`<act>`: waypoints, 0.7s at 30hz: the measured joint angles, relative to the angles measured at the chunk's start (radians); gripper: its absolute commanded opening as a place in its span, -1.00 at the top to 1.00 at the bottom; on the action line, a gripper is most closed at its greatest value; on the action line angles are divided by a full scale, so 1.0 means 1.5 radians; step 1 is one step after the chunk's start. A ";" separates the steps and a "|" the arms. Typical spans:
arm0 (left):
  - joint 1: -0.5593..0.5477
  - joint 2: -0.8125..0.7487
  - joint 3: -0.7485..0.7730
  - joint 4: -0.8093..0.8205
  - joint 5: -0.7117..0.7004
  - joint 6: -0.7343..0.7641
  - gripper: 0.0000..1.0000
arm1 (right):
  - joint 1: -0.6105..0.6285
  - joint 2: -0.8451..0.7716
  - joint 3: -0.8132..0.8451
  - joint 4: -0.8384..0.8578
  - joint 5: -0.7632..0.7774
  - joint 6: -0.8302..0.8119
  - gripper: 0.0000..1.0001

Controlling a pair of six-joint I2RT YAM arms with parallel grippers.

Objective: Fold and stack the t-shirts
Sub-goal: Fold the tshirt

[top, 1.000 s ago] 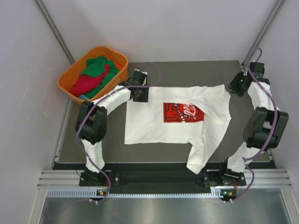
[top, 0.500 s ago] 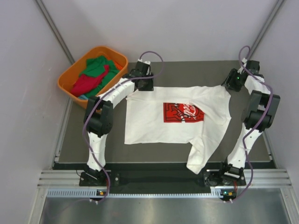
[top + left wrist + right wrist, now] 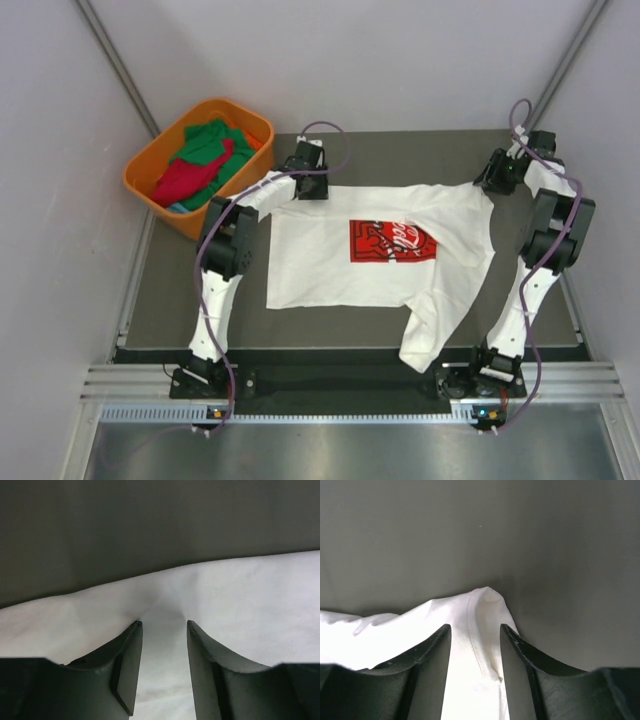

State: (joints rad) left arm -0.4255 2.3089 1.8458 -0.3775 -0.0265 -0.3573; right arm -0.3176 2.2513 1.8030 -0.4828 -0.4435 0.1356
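One orange plastic basket is set just past the far-left corner of the dark matte surface, and a crumpled green t-shirt and red t-shirt are heaped inside it. A white t-shirt of soft, lightly creased cloth is spread flat over the middle of the surface, its red rectangular print turned upward; one sleeve is draped over the near edge. The left end effector is part open over the shirt's far-left edge, where the cloth is puckered, and the right end effector is part open around its bunched far-right corner. Bare surface is seen along the left edge.
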 measured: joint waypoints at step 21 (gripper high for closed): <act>-0.006 0.005 -0.011 0.027 -0.073 -0.013 0.07 | -0.045 -0.091 -0.166 0.058 0.053 0.085 1.00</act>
State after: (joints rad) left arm -0.4347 2.3165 1.8286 -0.3367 -0.1356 -0.3763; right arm -0.3843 2.1147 1.5536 -0.3962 -0.3645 0.2626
